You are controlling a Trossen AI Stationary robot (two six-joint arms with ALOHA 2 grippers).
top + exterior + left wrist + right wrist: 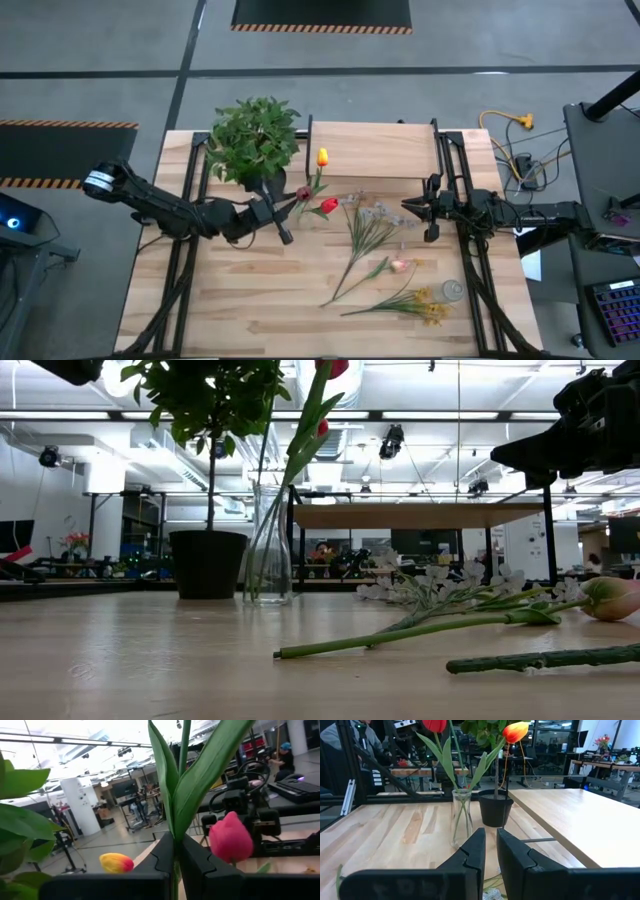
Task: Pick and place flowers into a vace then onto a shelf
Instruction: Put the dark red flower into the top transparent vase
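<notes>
A clear glass vase (pixel 461 817) stands on the table beside a potted plant, with a red tulip (pixel 435 725) and a yellow tulip (pixel 516 731) upright in it. My left gripper (pixel 283 215) reaches in from the table's left, right by the vase, and is shut on a leafy green stem (pixel 182 780). A maroon bloom (pixel 303 193) shows just beyond the gripper. White-lilac sprigs (pixel 370 225), a pink bud (pixel 400 265) and yellow clusters (pixel 430 305) lie flat on the table. The shelf (pixel 372 150) stands at the far middle. My right gripper (pixel 491 850) waits shut at the right, holding nothing. My left gripper pinches the green stem (pixel 176 862) between its two fingers, just below where the long leaves branch off. The fingers come nearly level from the table's left and lie across the stem. The stem rises upright past them; its lower end is hidden by the gripper.
A bushy potted plant (pixel 255 140) stands at the far left, close behind the vase. A small clear round object (pixel 452 290) lies near the yellow clusters. Bare wood stretches along the near left of the table (pixel 220 300).
</notes>
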